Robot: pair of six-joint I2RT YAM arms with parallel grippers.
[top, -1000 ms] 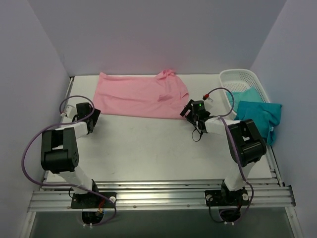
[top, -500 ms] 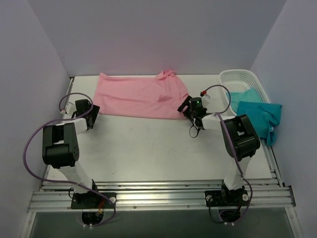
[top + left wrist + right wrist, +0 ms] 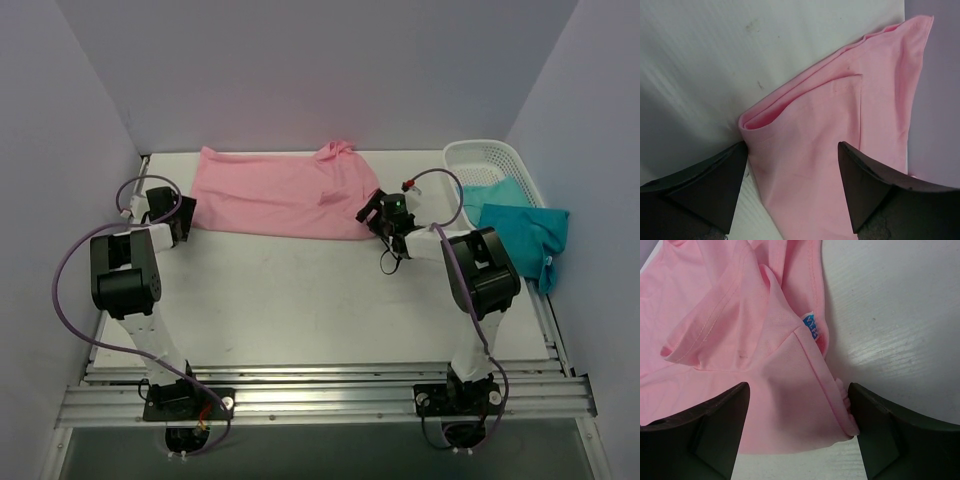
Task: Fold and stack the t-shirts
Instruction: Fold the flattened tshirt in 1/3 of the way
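We see the left gripper (image 3: 791, 147) low over the table (image 3: 300, 290) with its jaws spread wide. The folded left corner of the pink t-shirt (image 3: 840, 115) lies between its two dark fingers, unpinched, and the fold's rounded edge reaches to the tip of one finger. The right gripper (image 3: 797, 387) also stands with its jaws wide apart and nothing clamped. It sits over the shirt's right end, where the cloth is rumpled and a small blue neck label (image 3: 812, 326) shows just beyond the fingers. From above, the pink shirt lies stretched left to right along the far part of the table, with one gripper at each end of its near edge. At the far right stands a white basket (image 3: 480, 148) holding one teal t-shirt (image 3: 495, 192). A second teal shirt (image 3: 525, 235) hangs over the basket's near rim, toward the table's right edge, well apart from the pink one.
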